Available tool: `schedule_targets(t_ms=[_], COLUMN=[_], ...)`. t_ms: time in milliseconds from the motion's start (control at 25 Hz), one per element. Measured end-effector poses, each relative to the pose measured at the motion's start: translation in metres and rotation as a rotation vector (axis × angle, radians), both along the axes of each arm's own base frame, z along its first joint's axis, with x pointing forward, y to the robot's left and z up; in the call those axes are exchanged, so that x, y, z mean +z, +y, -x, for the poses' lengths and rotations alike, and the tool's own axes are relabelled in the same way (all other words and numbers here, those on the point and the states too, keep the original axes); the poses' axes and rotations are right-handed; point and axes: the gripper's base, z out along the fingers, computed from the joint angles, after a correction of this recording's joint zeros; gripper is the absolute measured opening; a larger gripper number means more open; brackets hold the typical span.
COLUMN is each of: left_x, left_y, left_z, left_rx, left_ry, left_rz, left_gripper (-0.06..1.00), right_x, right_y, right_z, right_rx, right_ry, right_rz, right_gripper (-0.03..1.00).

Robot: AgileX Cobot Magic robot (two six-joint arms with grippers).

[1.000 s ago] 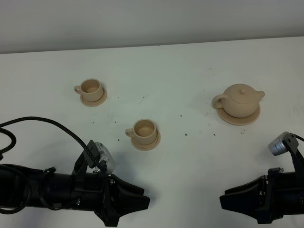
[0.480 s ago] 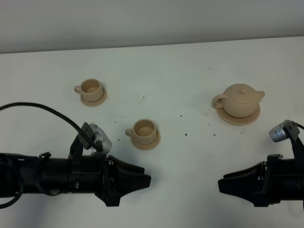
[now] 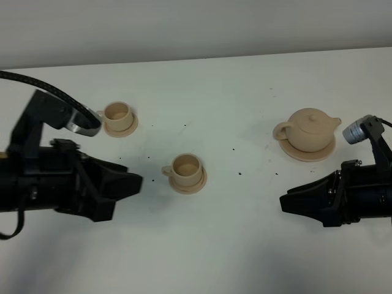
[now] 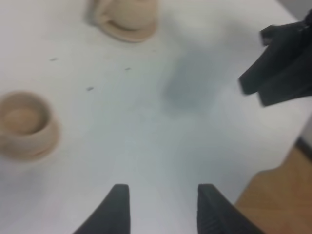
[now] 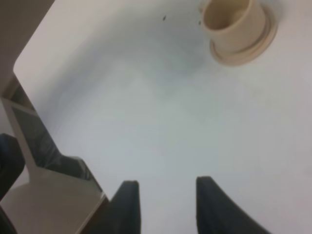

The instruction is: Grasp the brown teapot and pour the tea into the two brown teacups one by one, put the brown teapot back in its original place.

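Table [image 3: 233, 245], white and speckled with dark flecks, carries everything. Over its near side hover the left gripper [image 3: 139, 184] and the right gripper [image 3: 283, 202], tips facing each other, each with fingers parted and nothing between them. The brown teapot [image 3: 311, 130] sits on its wide saucer [image 3: 296, 153] at the far right, beyond the right gripper. The nearer teacup [image 3: 186, 167] stands mid-table, close to the left gripper; the farther teacup [image 3: 117, 114] stands back on the left.

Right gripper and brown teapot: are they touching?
Apart. The exterior high view shows bare table between the right gripper and the brown teapot.
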Motion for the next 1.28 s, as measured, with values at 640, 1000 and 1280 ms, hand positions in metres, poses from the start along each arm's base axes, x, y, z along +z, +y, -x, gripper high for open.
schedule_targets(t_ms=[640, 1000, 1280], left_x=[-0.009, -0.008, -0.007], left_y=[0.084, 0.093, 0.097], left_z=[0.115, 0.148, 0.168], left_rx=[0.389, 0.417, 0.433], left_ry=[0.055, -0.118, -0.226], left_rz=[-0.433, -0.321, -0.249], left_gripper=[0.38, 0.38, 0.38], right_x=[0.020, 0.022, 0.022], right_y=[0.003, 0.003, 0.003], right_z=[-0.021, -0.022, -0.022], right_rx=[0.014, 0.016, 0.016], right_ry=[-0.079, -0.088, -0.088], right_rz=[0.008, 0.008, 0.008], right_gripper=[0.31, 0.31, 0.31])
